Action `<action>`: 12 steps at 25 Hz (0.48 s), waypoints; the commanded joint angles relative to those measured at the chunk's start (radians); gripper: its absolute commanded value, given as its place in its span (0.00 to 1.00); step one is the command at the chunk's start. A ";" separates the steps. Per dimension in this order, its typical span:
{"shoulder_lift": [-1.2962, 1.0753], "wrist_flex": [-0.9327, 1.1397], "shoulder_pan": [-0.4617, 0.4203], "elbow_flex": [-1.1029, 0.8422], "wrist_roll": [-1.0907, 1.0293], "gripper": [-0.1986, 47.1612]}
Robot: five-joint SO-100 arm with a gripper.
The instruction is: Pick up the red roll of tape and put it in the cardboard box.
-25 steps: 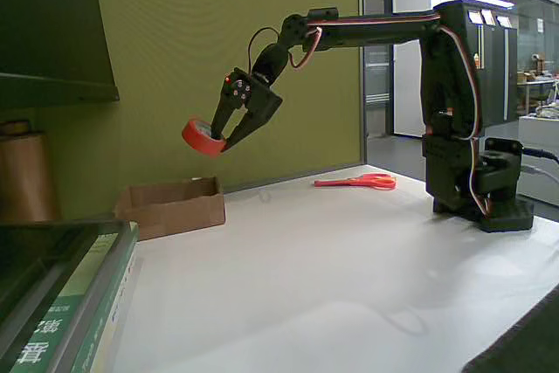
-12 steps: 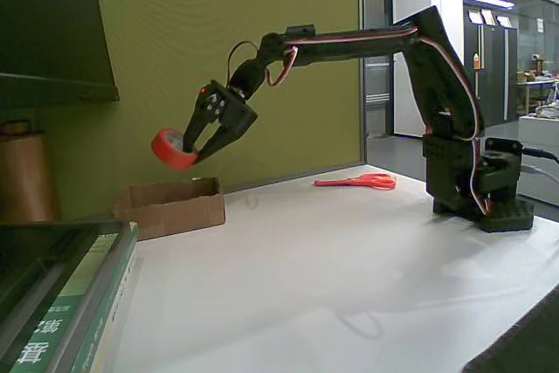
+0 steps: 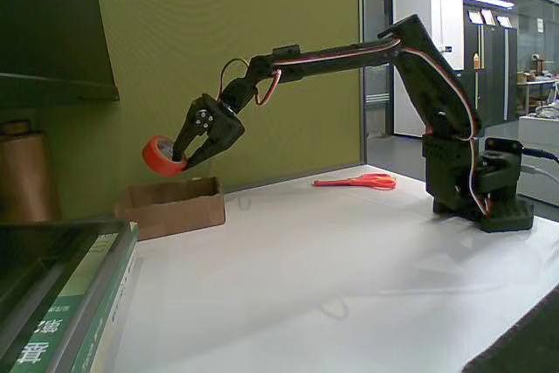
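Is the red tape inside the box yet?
Not yet. The red roll of tape hangs in the air, pinched by the end effector, above the cardboard box and not touching it.

Red roll of tape [image 3: 161,155]: red-orange ring with a lighter core, tilted, in the air above the box, clear of it.
Cardboard box [image 3: 171,206]: low brown open-topped tray, upright on the white desk by the green wall.

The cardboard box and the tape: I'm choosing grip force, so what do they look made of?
The cardboard box looks like matte brown corrugated card. The red roll of tape, held in the gripper, looks like smooth orange-red plastic film, probably on a paler core.
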 commanded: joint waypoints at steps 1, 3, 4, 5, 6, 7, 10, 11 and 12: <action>0.006 -0.031 0.025 -0.040 -0.015 0.01; -0.011 -0.060 0.035 -0.040 -0.017 0.01; -0.021 -0.074 0.041 -0.044 -0.017 0.01; -0.034 -0.080 0.046 -0.054 -0.017 0.01; -0.046 -0.083 0.052 -0.066 -0.017 0.01; -0.061 -0.084 0.057 -0.083 -0.017 0.01; -0.100 -0.087 0.074 -0.121 -0.018 0.01; -0.109 -0.087 0.077 -0.127 -0.023 0.01; -0.114 -0.087 0.080 -0.129 -0.023 0.01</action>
